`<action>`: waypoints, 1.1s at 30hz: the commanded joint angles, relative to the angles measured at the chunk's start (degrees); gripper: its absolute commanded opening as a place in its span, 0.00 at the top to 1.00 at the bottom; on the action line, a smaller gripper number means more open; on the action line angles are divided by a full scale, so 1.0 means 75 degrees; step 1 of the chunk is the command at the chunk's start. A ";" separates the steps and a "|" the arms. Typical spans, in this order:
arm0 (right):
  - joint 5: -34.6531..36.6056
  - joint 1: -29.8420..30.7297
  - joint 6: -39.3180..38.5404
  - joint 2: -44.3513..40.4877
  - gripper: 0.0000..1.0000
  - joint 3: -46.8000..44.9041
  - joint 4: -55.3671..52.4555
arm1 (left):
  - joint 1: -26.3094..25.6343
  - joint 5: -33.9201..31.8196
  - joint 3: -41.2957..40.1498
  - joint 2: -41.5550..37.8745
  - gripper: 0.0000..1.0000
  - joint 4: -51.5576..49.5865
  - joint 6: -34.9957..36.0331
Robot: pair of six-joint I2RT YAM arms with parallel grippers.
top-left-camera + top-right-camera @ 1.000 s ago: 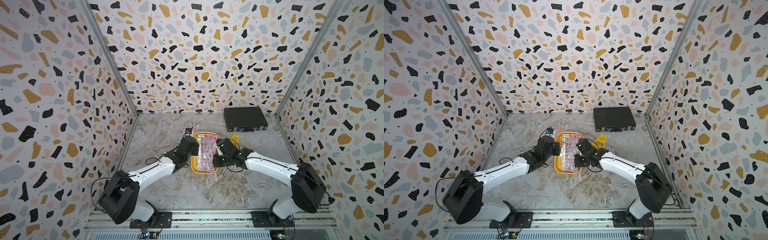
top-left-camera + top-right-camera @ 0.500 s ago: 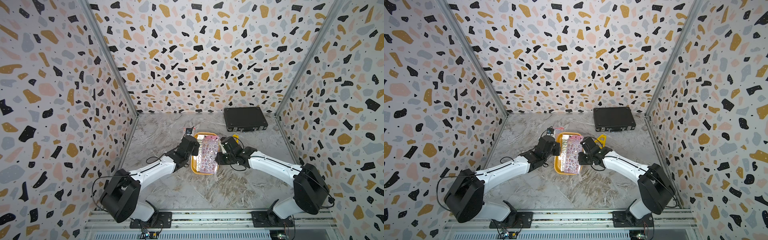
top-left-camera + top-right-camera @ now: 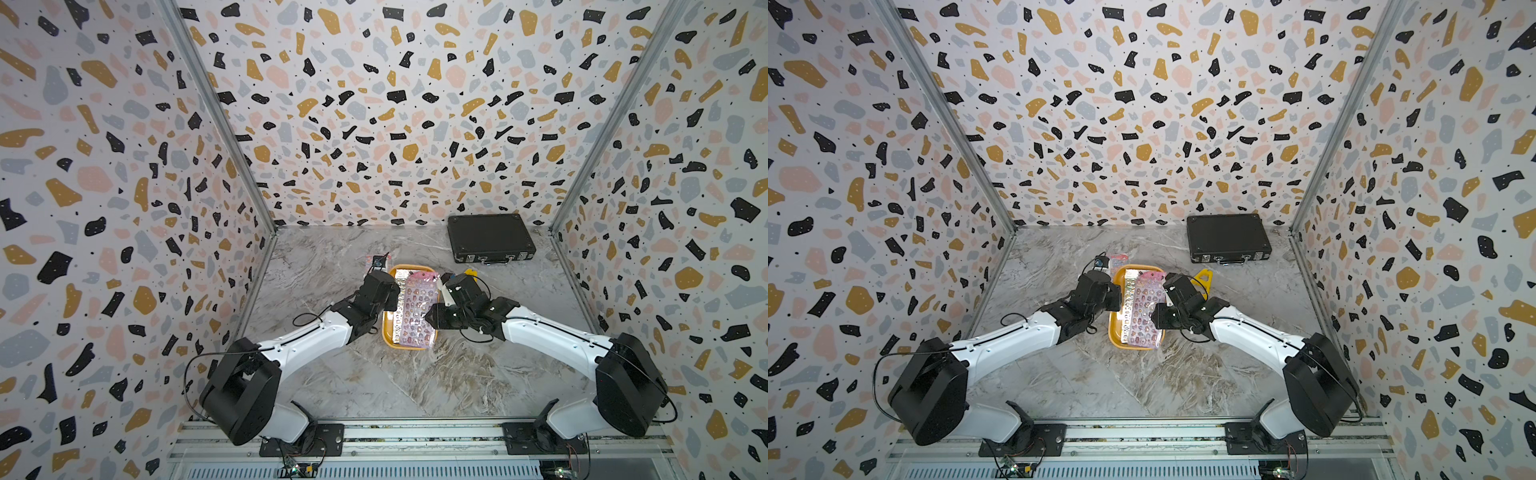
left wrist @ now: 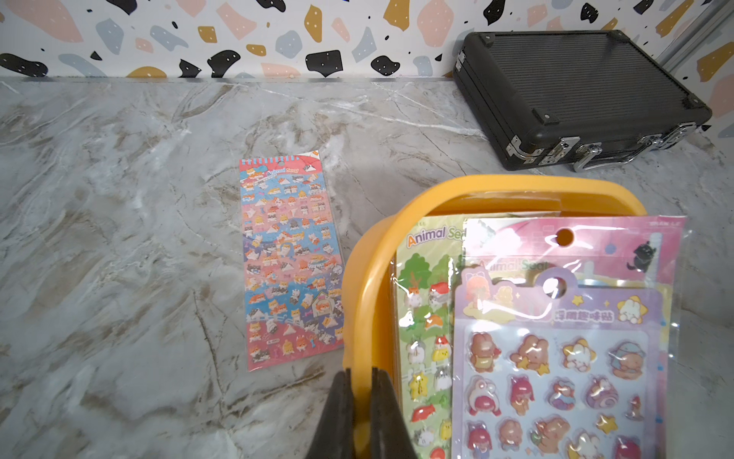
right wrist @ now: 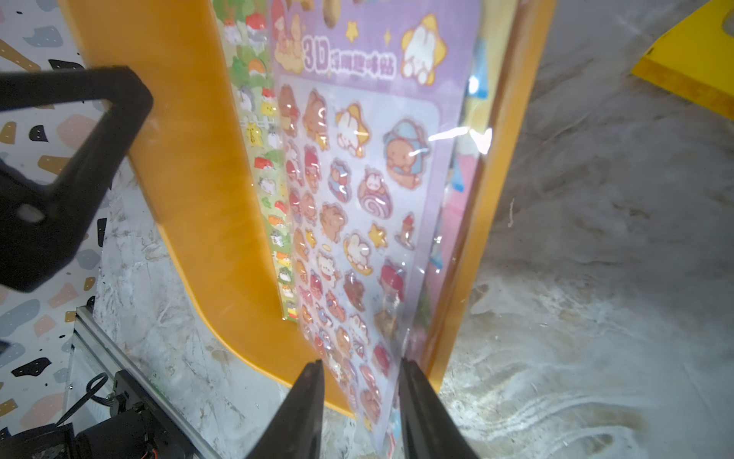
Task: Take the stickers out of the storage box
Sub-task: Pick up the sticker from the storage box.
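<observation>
Just let go by the right pincer (image 5: pixel 360 371): the purple sheet (image 5: pixel 357 159) of stickers. Seen now with jaws a moderate way apart, straddling the sheet's near corner without pinching it. A second ago clamped tight on that sheet, with the sheet bowed up above the storage box (image 3: pixel 409 347). Half a second ago already flattening. Now lying flat on top of the stack, near end hanging over the box's near rim.

Judged a dropped or abandoned lift. Not counted as out, since still resting on the box. Likely to need a fresh grip, best on the overhanging corner.

No change at the left pincer (image 4: pixel 360 375): shut on the box's left rim as before, steadying it. Box unmoved, near the middle of the desk (image 3: pixel 374 386), a little toward its far edge.

Still inside, under the purple one: a green sheet (image 4: pixel 425 318) and a pink sheet (image 4: pixel 595 238). Deeper layers hidden.

Already out: one pink-and-blue sheet (image 4: pixel 290 262), flat on the desk just beside the box's far left corner.

Well apart, at the desk's far right corner: black case (image 3: pixel 490 237). Near the box on its right side: yellow piece (image 3: pixel 1202 277).
</observation>
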 commanded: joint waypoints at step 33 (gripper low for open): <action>-0.0850 -0.0033 0.0112 0.0504 0.68 0.0066 0.0873 | -0.0061 -0.0026 0.0324 0.0121 1.00 0.0292 0.0045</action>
